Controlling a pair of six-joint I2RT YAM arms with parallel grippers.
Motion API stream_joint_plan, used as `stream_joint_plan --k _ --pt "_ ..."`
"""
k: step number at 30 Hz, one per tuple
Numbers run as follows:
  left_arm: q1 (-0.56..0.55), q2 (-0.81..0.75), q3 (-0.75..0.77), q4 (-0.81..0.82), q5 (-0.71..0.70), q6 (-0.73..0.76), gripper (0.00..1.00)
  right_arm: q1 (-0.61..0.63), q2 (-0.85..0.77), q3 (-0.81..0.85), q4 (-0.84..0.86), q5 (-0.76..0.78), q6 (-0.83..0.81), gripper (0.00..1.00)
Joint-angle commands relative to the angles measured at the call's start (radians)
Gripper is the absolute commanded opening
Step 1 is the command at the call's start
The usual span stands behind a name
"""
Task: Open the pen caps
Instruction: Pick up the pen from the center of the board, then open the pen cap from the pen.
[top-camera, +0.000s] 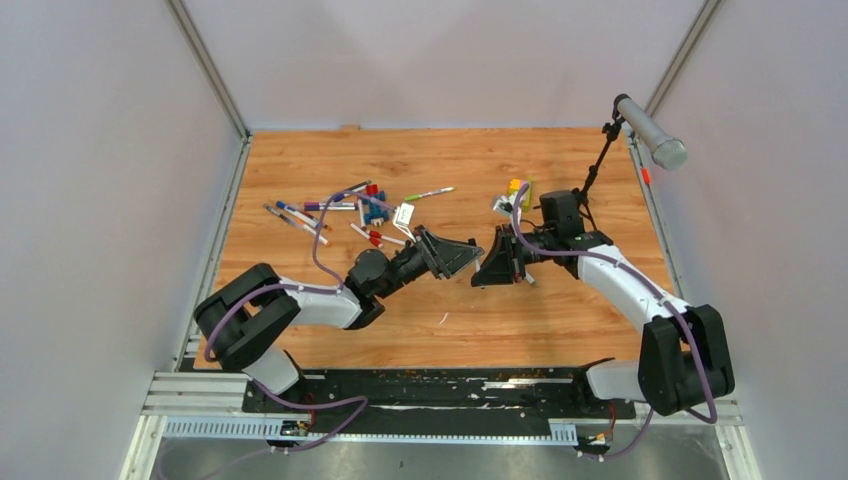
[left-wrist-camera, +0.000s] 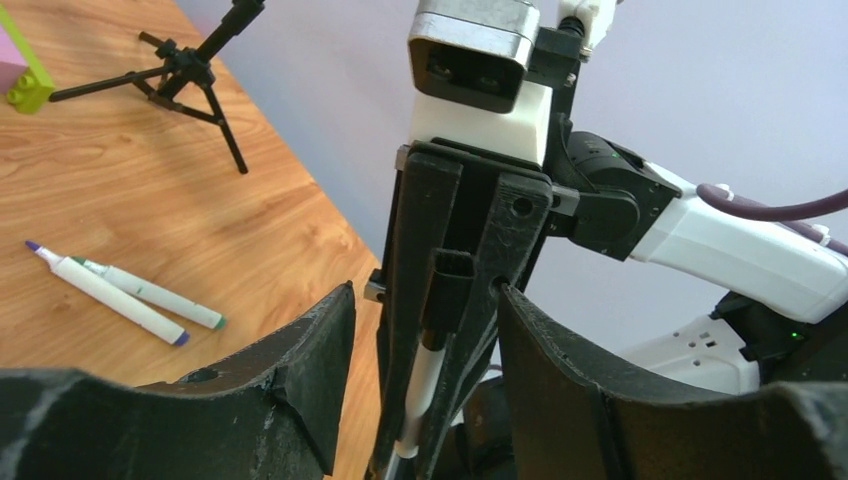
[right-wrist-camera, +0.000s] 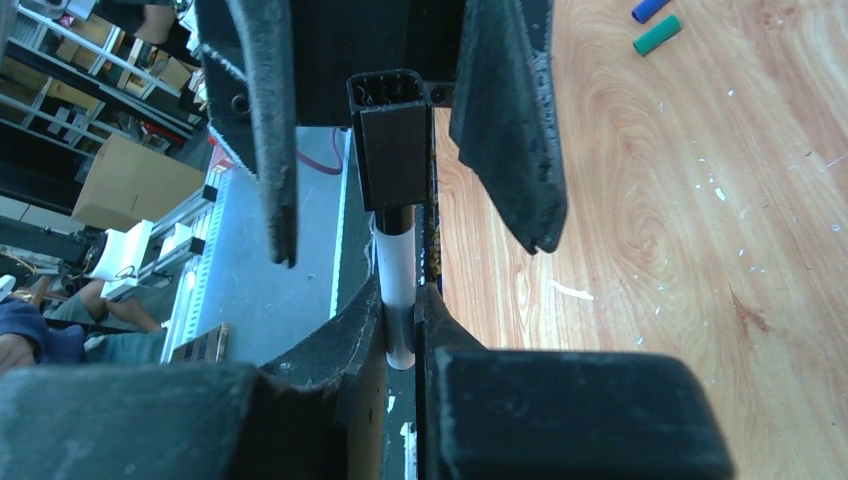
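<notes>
tabletop of wood between pale walls, right pincer clenched on pen, left pincer released

The left arm and the right arm share white shells between bulky black joint housings, and a purple cable loops along each. Their fingers are matte black, thick and curved, with rough chipped edges; a silver-and-white camera block sits on the right wrist.
</notes>
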Motion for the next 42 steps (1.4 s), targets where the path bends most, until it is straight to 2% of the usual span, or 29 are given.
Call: stream_joint_plan --k 1,4,10,15,17,20,21,30,35,42 --pt "0.011 -0.038 0.04 -0.031 0.047 0.012 0.59 0.013 0.008 0.037 -0.039 -0.052 -0.077 0.0" --pt "0.013 -0.051 0.046 -0.053 0.038 0.032 0.54 0.015 0.012 0.04 -0.045 -0.046 -0.081 0.0" --pt "0.015 -0.081 0.051 -0.099 0.012 0.07 0.51 0.023 0.02 0.043 -0.054 -0.034 -0.086 0.0" --pt "0.016 -0.081 0.055 -0.096 0.009 0.068 0.44 0.029 0.029 0.048 -0.065 -0.022 -0.092 0.0" --pt "0.016 -0.078 0.058 -0.098 0.01 0.061 0.34 0.031 0.031 0.048 -0.066 -0.016 -0.095 0.0" --pt "0.032 -0.075 0.065 -0.096 0.016 0.055 0.03 0.035 0.036 0.046 -0.067 -0.012 -0.096 0.0" --pt "0.047 -0.079 0.065 -0.094 0.009 0.054 0.0 0.039 0.038 0.044 -0.068 -0.012 -0.094 0.0" --pt "0.286 -0.162 0.153 -0.063 -0.114 0.126 0.0 0.126 0.085 0.031 -0.054 0.006 -0.087 0.0" --pt "0.336 -0.239 0.163 -0.092 -0.193 0.22 0.0 0.152 0.117 0.04 -0.064 0.007 -0.087 0.0" --pt "0.366 -0.405 0.071 -0.123 -0.284 0.382 0.0 0.174 0.143 0.057 -0.085 0.026 -0.102 0.0"
